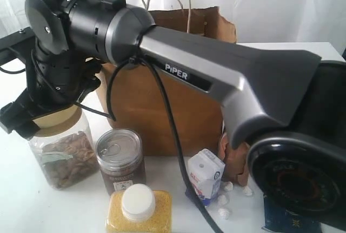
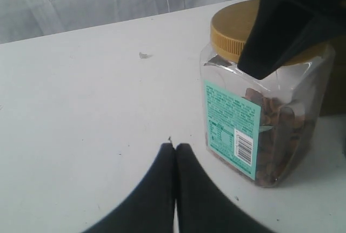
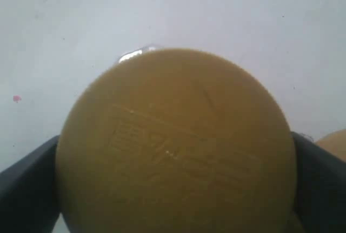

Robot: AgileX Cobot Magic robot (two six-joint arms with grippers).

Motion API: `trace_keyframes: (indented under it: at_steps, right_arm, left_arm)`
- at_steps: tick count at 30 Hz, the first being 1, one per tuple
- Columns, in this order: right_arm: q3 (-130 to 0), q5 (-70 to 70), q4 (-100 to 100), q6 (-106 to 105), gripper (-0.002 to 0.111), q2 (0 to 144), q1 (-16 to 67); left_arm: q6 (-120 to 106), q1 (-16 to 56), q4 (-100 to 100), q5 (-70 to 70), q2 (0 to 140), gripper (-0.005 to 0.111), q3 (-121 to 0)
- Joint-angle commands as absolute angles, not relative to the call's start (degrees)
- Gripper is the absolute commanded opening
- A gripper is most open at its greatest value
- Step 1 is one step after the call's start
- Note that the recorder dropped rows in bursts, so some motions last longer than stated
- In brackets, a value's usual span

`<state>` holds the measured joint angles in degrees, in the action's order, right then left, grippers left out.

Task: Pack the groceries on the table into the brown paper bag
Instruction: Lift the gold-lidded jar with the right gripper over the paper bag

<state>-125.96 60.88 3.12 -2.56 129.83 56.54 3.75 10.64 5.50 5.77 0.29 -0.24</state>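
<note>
White table [image 1: 19,206], white curtain behind, nothing fancy. The jar [image 1: 62,157] stands upright at the left end, by the bag's [image 1: 146,114] left corner. The can [image 1: 120,160] is just beside it and the bottle [image 1: 139,208] sits in front of the can.

The right gripper [image 3: 173,190] is over the gold lid [image 3: 175,135] from above. Its fingers [image 3: 27,190] are spread wide, one on each side, right at the rim. Can't tell if they're actually squeezing. The left gripper [image 2: 174,154] is held nearly level, well above bare table near the jar, fingers pinched shut on nothing.

My worry is that this is a hold on a smooth round lid only, and the jar looks pretty full. With a light or off-centre squeeze I'd guess it slips or swings, and the can is close enough to get knocked. The bag is tall too, so a low lift could catch its rim or the cord handles and tip it.
</note>
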Motion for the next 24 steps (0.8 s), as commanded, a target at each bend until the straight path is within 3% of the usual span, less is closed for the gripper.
trace_keyframes:
  at_steps: [1, 3, 17, 24]
  right_arm:
    - [-126.15, 60.02, 3.23, -2.57, 0.007, 129.35, 56.56]
    - [-126.15, 59.64, 3.28, -2.57, 0.0, 128.31, 56.91]
    - [-126.15, 58.06, 1.55, -6.25, 0.0, 113.71, 61.52]
    - [-126.94, 55.61, -10.78, -2.11, 0.0, 106.16, 61.52]
  left_arm:
    - [3.82, 10.46, 5.47, 5.6, 0.0, 0.0, 0.0]
    - [3.82, 10.46, 5.47, 5.6, 0.0, 0.0, 0.0]
    - [3.82, 10.46, 5.47, 5.6, 0.0, 0.0, 0.0]
    - [3.82, 10.46, 5.47, 5.6, 0.0, 0.0, 0.0]
